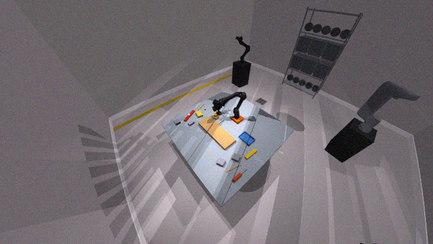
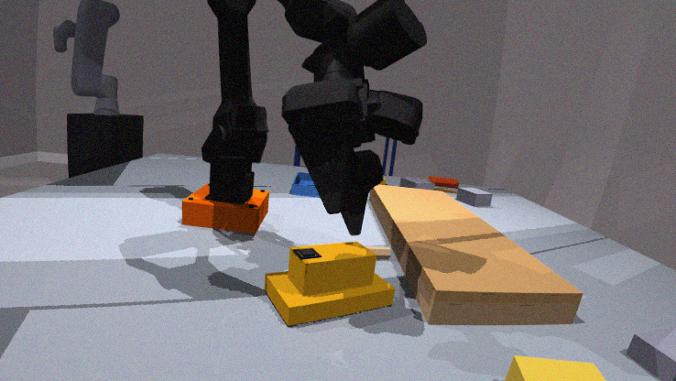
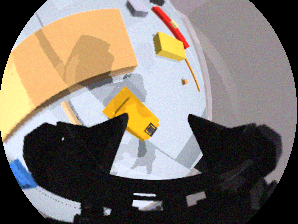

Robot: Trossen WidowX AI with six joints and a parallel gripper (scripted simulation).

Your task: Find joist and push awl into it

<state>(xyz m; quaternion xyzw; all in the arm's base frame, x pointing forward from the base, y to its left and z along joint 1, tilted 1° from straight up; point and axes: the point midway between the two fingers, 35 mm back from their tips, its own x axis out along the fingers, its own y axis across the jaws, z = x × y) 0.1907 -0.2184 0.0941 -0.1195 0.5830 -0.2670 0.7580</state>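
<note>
The yellow stud finder stands on the table beside the near end of the tan floor panel. My gripper is open and empty, above the stud finder and off to one side of it; one fingertip overlaps its edge in the wrist view. The blue tray is empty in the top view. An orange-red handled tool with a thin shaft lies at the far corner. A tan stick lies beside the panel. I cannot tell which is the awl.
A yellow block, a red bar and grey blocks lie beyond the panel's near end. A yellow bar, two grey blocks and an orange stick lie past the tray. The orange arm base stands behind the stud finder.
</note>
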